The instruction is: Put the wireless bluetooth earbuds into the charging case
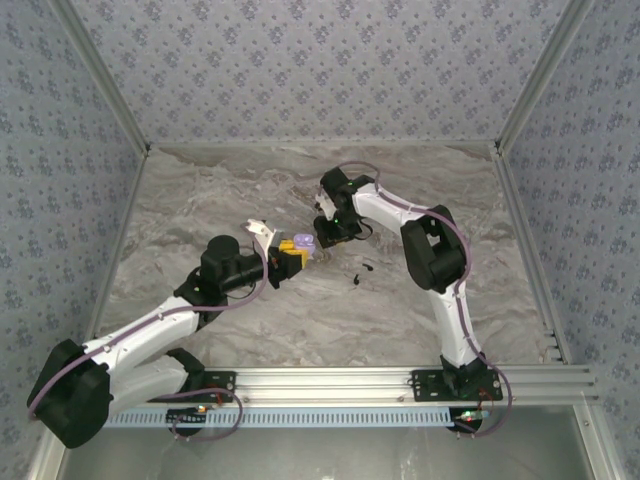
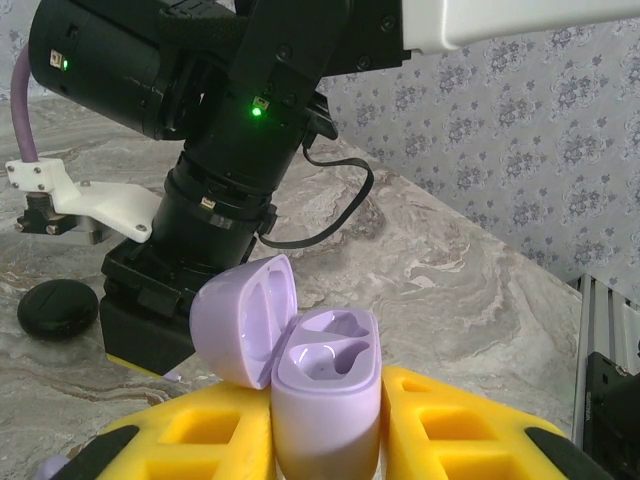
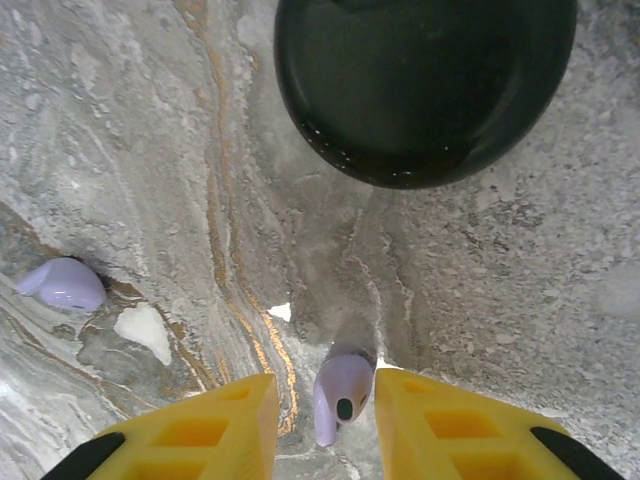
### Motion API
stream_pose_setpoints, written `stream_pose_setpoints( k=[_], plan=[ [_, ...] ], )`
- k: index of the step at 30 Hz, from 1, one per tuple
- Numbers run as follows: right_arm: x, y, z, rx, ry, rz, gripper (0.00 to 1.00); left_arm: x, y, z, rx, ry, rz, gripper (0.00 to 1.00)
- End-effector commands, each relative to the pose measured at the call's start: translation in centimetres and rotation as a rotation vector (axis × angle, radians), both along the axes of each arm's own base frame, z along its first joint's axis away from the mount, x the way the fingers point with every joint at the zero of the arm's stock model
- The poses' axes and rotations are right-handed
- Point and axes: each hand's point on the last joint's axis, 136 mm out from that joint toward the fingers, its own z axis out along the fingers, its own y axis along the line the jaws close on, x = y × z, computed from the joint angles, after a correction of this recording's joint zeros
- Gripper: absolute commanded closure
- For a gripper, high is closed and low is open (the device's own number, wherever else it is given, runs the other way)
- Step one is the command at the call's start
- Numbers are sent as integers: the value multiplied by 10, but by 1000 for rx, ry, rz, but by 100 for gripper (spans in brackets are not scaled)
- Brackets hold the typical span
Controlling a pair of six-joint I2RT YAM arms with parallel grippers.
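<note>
**Marbled worktop: lilac case held open, one earbud between yellow fingers**

Grey marbled worktop with gold veining, closed in by flower-patterned walls on three sides. Two white-and-black arms reaching from the near edge, tips almost meeting near the middle.

Left end effector: yellow fingers closed on the lower body of the lilac charging case, touching it on both sides. Case upright and lifted off the worktop. Lid hinged back and tilted to one side. Both moulded wells visible in the left wrist view, nothing in them.

Right end effector: pointed down at the worktop just beyond the case, yellow fingers a little apart. Between them, one lilac earbud with a small dark oval spot on its face, close against one finger, a strip of marble showing between it and the other. Not pinched, merely lying there.

Second lilac earbud lying on the worktop off to one side, well apart from those fingers.

Black round puck flat on the marble just ahead of the right fingers, glossy on its rim; seen in the left wrist view beside the right arm's wrist.
</note>
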Motion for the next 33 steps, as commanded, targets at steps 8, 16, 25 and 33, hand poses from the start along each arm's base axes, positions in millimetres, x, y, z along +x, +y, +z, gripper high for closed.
stream_pose_setpoints(
  k=[8, 16, 25, 33],
  plan=[
    [-3, -2, -11, -51, 29, 12, 69, -2, 0, 13, -17, -41, -2, 73],
    [-5, -1, -16, -61, 39, 16, 70, -2, 0, 13, -17, -41, 0, 73],
    [-9, -3, -24, -94, 51, 22, 73, -2, 2, 12, -16, -38, 4, 73],
    [-6, -4, -19, -83, 40, -3, 81, -2, 2, 11, -13, -36, 3, 73]
  ],
)
